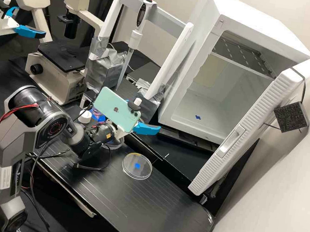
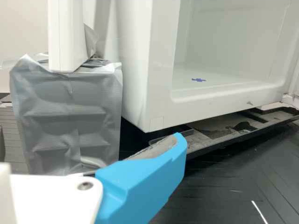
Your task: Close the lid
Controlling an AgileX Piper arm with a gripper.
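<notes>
One door (image 1: pixel 255 120) stands open on the white cabinet (image 1: pixel 253 20), closure wholly outstanding; the tool (image 1: pixel 145 119), spread and empty, hangs apart.

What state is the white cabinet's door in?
Open: the door stands swung out from the cabinet, with the shelf inside in plain sight.

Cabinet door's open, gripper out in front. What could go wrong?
The door could catch the gripper as it swings shut. The arm might knock the dish lying on the bench. Too far sideways, the gripper may hit the grey-wrapped foot beside the cabinet.
</notes>
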